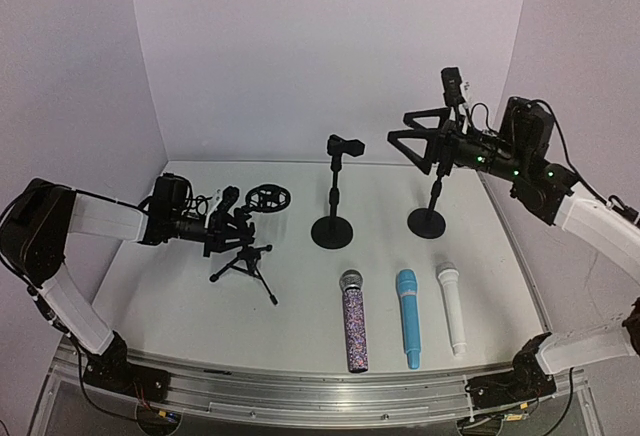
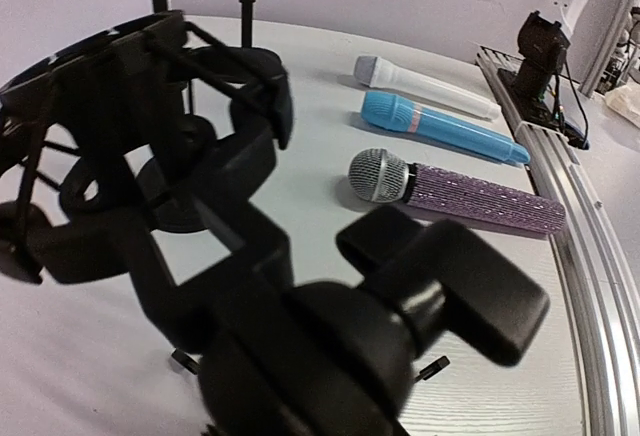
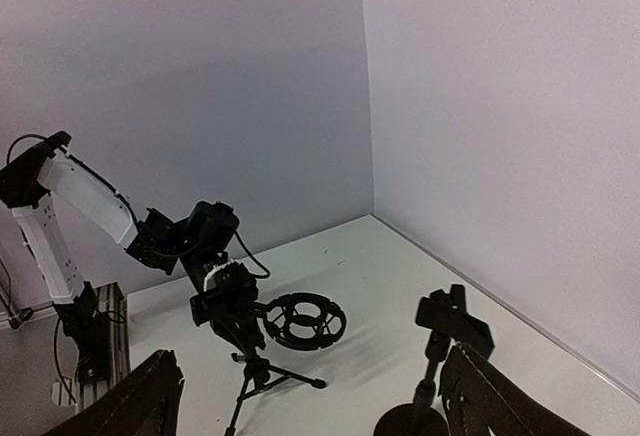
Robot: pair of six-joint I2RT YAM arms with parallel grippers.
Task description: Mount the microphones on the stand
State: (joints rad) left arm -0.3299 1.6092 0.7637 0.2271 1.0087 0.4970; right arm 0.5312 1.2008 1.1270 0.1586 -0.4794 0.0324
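Three microphones lie side by side near the table's front: glittery purple-silver, light blue and white. They also show in the left wrist view: purple, blue, white. My left gripper is shut on a black tripod stand with a ring shock mount, which fills the left wrist view. My right gripper is open and empty, in the air above and left of the right round-base stand. A middle round-base stand carries a clip.
The right wrist view looks across at the left arm, the tripod stand and a clip stand. White walls close the back and both sides. A metal rail runs along the front edge.
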